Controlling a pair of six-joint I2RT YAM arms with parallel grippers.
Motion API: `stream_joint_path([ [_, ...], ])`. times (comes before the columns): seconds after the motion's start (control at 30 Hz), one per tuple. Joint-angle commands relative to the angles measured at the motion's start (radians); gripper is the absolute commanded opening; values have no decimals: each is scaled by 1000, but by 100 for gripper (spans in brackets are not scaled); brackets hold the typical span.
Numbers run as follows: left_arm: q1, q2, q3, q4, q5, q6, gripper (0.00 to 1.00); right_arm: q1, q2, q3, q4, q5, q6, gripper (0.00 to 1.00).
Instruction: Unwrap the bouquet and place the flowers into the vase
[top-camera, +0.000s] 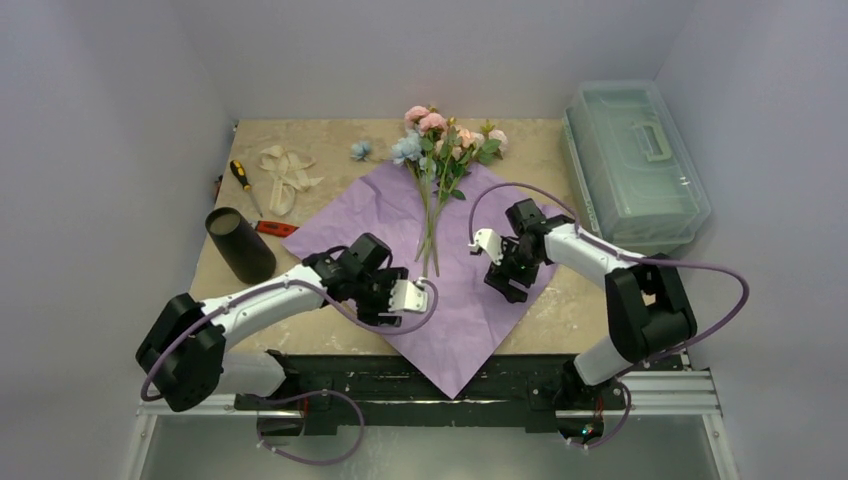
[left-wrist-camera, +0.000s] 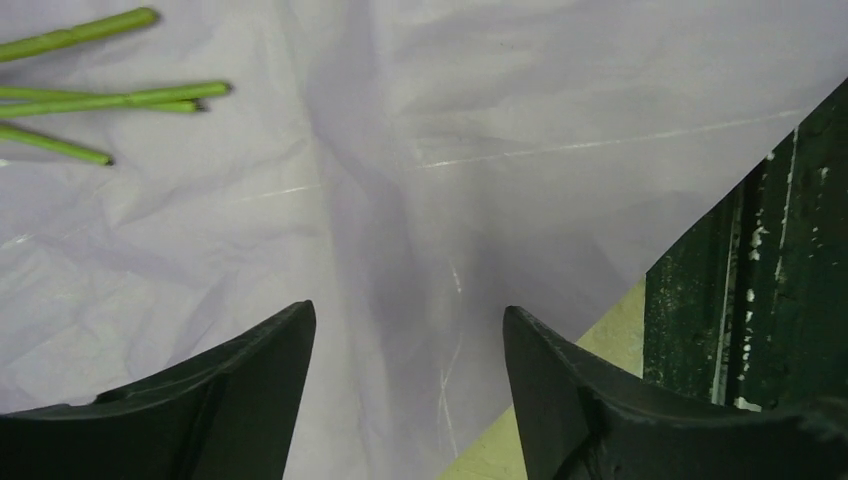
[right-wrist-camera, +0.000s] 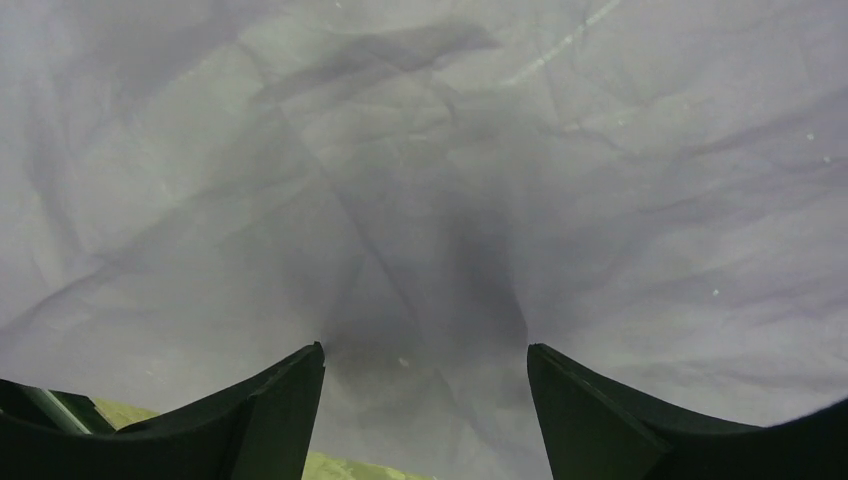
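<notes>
Over lilac paper (top-camera: 470, 320), arms angled inward, left end effector (top-camera: 420, 292), right end effector (top-camera: 483, 247), both released (empty).

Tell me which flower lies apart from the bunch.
The pale-blue bloom on the bare table, left of the paper; the other flowers lie bunched, stems on the paper.

Left claw (left-wrist-camera: 408, 318) open, empty; right claw (right-wrist-camera: 425, 352) open, empty.
</notes>
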Motion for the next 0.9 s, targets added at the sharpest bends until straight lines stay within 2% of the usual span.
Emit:
stream_joint_path([
  [0.0,122,-54,179,-77,198,-83,76,-73,-64,54,-70,21,-64,78],
  [0.1,193,-41,287,-62,283,-219,88,-127,-106,133,-125,-32,-65,79],
  [0.17,202,-29,346,8,268,-344,95,-157,-165,189,-113,-79,-41,82],
  [0.3,201,-9,446,278,125,-676,100,-178,-332,227,89,-132,103,88],
  [0.4,201,32,528,392,-58,-861,100,-177,-411,229,259,-125,228,96],
  [0.53,202,175,744,355,-177,-923,100,-176,-383,316,342,-61,425,98],
  [0.6,202,264,852,304,-206,-937,100,-177,-323,400,320,33,551,98],
  [0.67,202,340,924,283,-235,-968,100,-177,-260,483,267,64,612,98],
  [0.77,202,423,978,291,-266,-982,100,-181,-199,569,187,2,637,98],
  [0.87,203,514,1025,291,-338,-1001,100,-182,-199,563,191,-63,663,98],
])
